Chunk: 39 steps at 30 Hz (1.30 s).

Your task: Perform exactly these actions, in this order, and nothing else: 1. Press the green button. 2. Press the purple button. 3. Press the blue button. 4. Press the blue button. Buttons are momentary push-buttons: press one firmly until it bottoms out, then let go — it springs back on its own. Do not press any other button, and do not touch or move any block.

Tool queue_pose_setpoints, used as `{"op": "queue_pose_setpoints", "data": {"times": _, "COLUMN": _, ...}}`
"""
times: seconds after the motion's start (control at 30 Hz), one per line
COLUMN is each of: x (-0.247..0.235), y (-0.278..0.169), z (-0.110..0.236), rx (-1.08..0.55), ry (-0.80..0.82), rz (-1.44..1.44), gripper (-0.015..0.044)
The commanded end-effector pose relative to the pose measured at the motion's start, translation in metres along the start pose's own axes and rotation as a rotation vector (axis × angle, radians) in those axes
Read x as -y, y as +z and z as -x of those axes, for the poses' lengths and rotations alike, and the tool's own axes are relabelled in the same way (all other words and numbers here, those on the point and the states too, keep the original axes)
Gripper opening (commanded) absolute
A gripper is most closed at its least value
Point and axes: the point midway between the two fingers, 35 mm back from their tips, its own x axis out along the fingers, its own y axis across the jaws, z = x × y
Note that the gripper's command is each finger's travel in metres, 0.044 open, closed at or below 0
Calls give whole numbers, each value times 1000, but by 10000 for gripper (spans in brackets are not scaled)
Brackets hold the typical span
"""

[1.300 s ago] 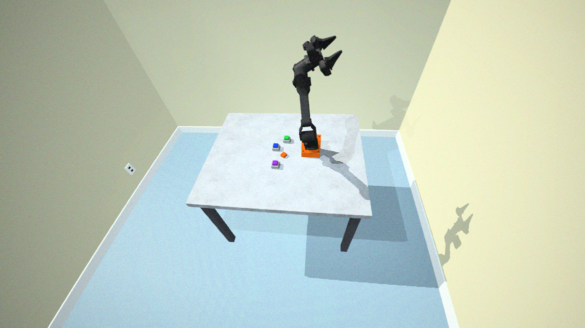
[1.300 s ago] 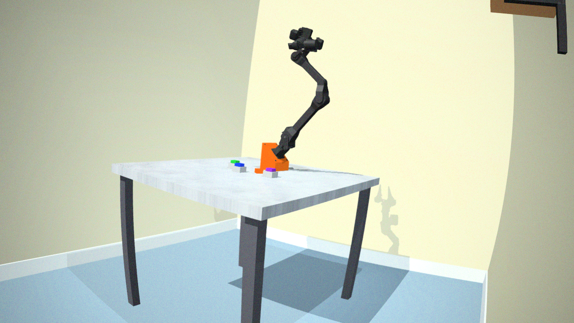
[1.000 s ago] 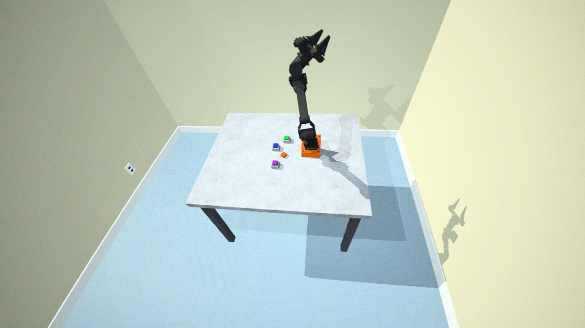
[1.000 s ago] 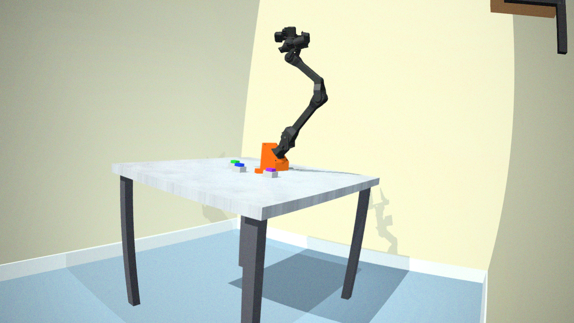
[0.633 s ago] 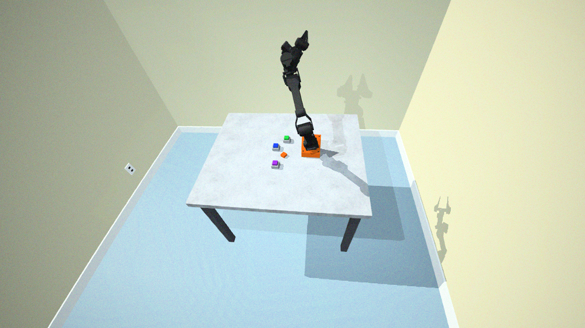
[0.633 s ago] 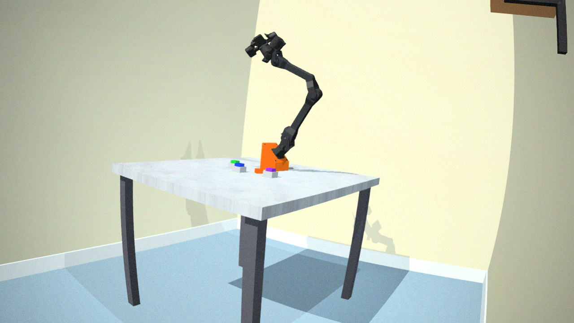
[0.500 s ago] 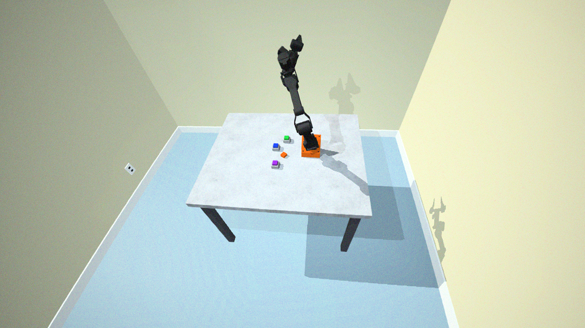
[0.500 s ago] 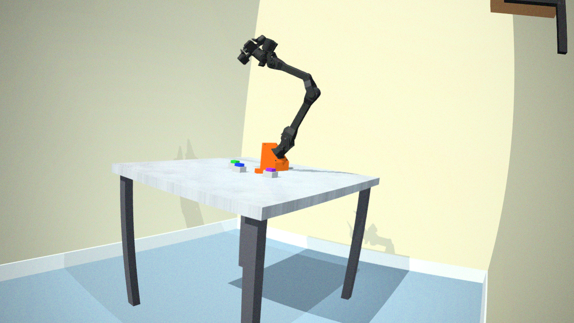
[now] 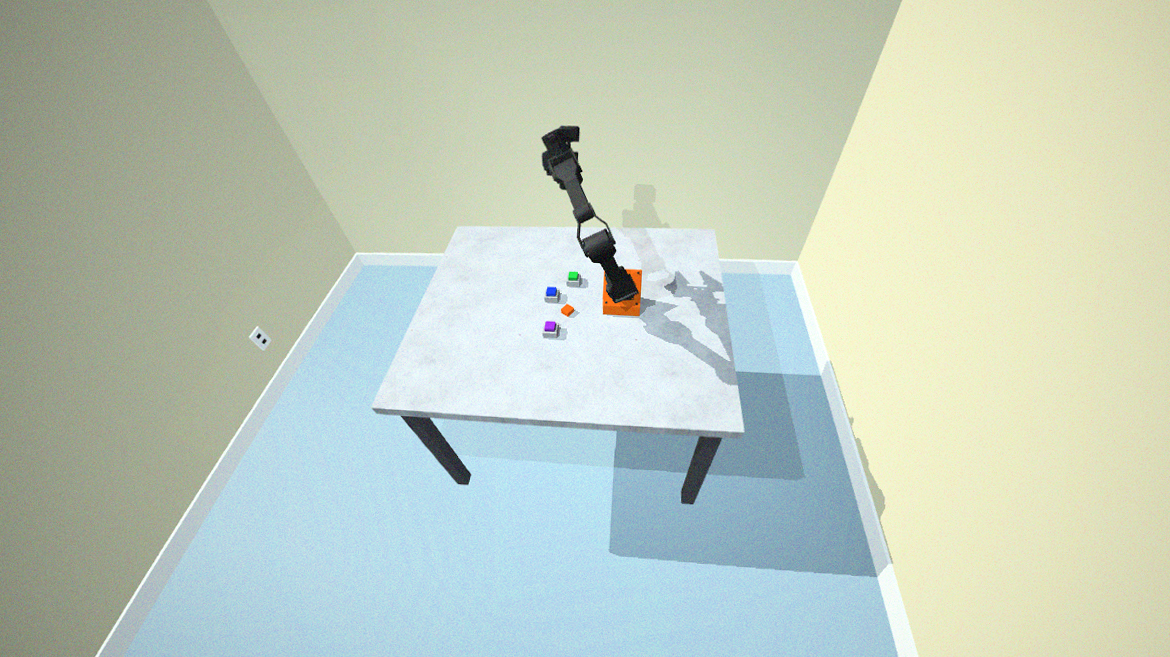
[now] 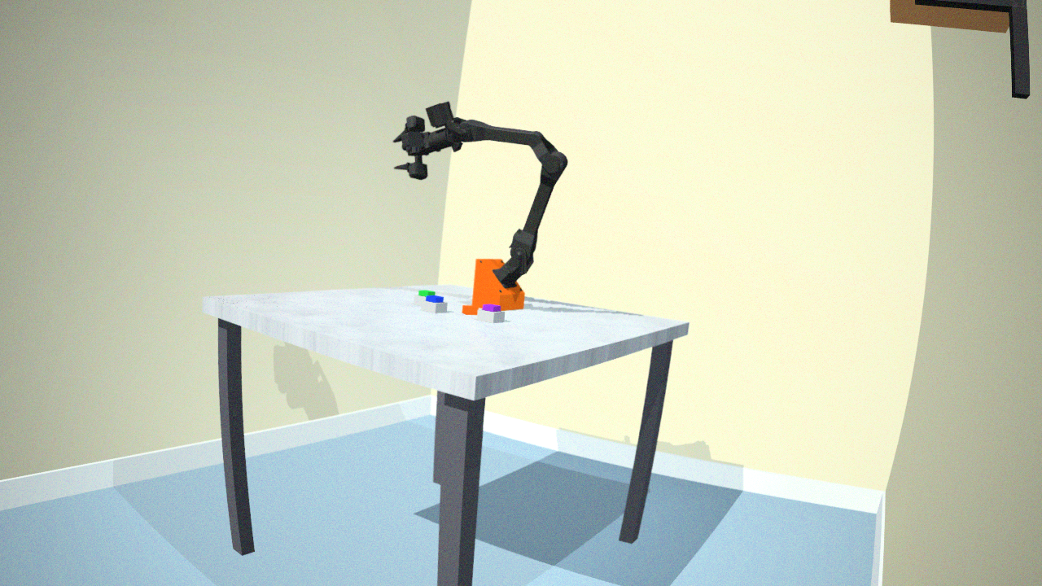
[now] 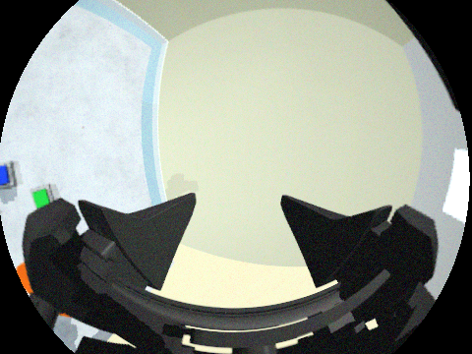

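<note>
Three buttons on white bases sit on the grey table [image 9: 568,388] [image 10: 349,321] to the left of the arm's orange base [image 9: 620,303] [image 10: 495,287]. The green button [image 9: 573,276] [image 10: 426,293] [image 11: 41,199] is farthest back. The blue button [image 9: 552,293] [image 10: 435,299] [image 11: 4,176] is beside it. The purple button [image 9: 550,327] [image 10: 491,308] is nearest the front. My gripper [image 10: 399,153] [image 11: 239,200] is open and empty. It hangs high above the table, over the buttons' side, and points at the wall. Nothing is between the fingers.
A small orange block [image 9: 567,310] [image 10: 469,310] lies on the table between the three buttons, close to the blue and purple ones. The arm reaches up from its base and bends forward over the button area.
</note>
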Motion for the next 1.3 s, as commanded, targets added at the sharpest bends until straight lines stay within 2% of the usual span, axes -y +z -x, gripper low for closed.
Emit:
{"op": "queue_pose_setpoints", "data": {"times": 0.0, "x": -78, "y": 6, "z": -13, "rx": 18, "ry": 294, "rz": 48, "gripper": 400}}
{"op": "queue_pose_setpoints", "data": {"times": 0.2, "x": -184, "y": 6, "z": 3, "rx": 13, "ry": 724, "rz": 76, "gripper": 400}}
{"op": "queue_pose_setpoints", "data": {"times": 0.43, "x": -288, "y": -4, "z": 69, "rx": -84, "ry": 1282, "rz": 6, "gripper": 400}}
{"op": "queue_pose_setpoints", "data": {"times": 0.83, "x": -291, "y": -4, "z": 73, "rx": -91, "ry": 1304, "rz": 1, "gripper": 400}}
{"op": "queue_pose_setpoints", "data": {"times": 1.03, "x": -349, "y": -8, "z": 57, "rx": -90, "ry": 1305, "rz": 1, "gripper": 242}}
{"op": "queue_pose_setpoints", "data": {"times": 1.27, "x": -351, "y": -8, "z": 57, "rx": -90, "ry": 1305, "rz": 1, "gripper": 59}}
